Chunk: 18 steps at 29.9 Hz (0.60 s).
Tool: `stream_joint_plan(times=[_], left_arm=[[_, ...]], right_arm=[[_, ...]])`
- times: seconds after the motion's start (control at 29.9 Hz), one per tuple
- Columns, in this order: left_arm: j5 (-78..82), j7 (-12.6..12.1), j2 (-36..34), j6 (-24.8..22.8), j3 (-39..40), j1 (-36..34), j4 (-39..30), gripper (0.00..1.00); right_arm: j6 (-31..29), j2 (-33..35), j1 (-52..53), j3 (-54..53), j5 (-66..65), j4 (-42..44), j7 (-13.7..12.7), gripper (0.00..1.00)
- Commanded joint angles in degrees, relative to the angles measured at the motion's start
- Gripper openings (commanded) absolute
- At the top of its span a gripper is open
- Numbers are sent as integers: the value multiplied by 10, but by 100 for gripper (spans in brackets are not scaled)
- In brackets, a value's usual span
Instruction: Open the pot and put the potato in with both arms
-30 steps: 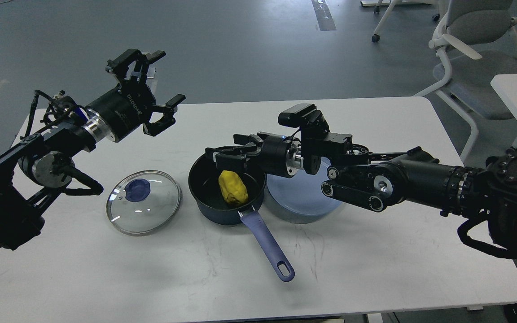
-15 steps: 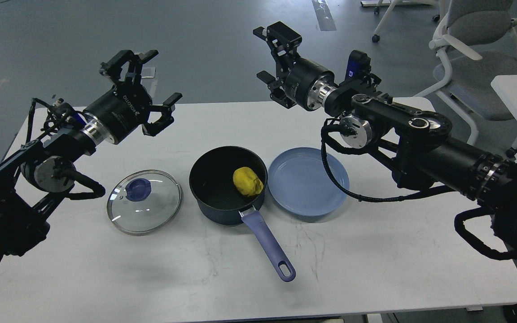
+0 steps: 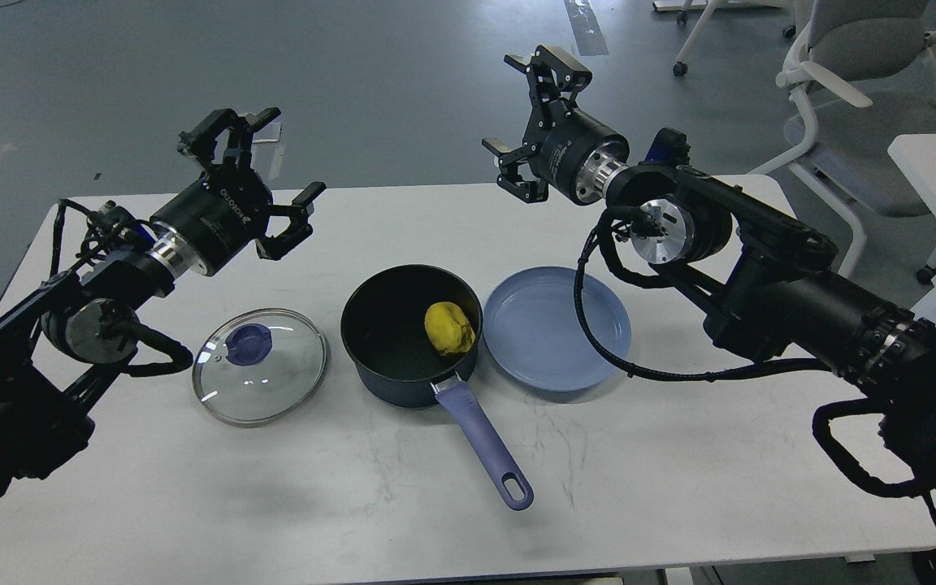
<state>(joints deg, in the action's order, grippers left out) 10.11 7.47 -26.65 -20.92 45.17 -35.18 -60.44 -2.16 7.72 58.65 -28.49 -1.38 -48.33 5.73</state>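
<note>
Both pincers, left pincer [image 3: 255, 180] and right pincer [image 3: 526, 122], hang wide and empty in the upper frame; potato [image 3: 449, 327] lies in the uncovered pot [image 3: 391, 351] at centre, below them.

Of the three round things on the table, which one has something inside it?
The dark pot in the middle: the yellow potato lies inside it. The glass lid on its left and the blue plate on its right hold nothing.

I am counting one pot [image 3: 403, 349], one potato [image 3: 449, 328], one glass lid [image 3: 260, 366], one blue plate [image 3: 557, 333] and two chairs [image 3: 850, 73].
</note>
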Motion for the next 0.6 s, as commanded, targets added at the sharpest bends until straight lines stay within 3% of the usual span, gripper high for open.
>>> stream_joint_plan(times=[0.0,0.57], left_arm=[[1,0,5,0,2,6,1,98],[1,-1,5,0,1,20,1,98]], right_arm=[[0,4,-6,-1,-1,-1,4,100],[22,-1,-21,8,-6,0,4,100]])
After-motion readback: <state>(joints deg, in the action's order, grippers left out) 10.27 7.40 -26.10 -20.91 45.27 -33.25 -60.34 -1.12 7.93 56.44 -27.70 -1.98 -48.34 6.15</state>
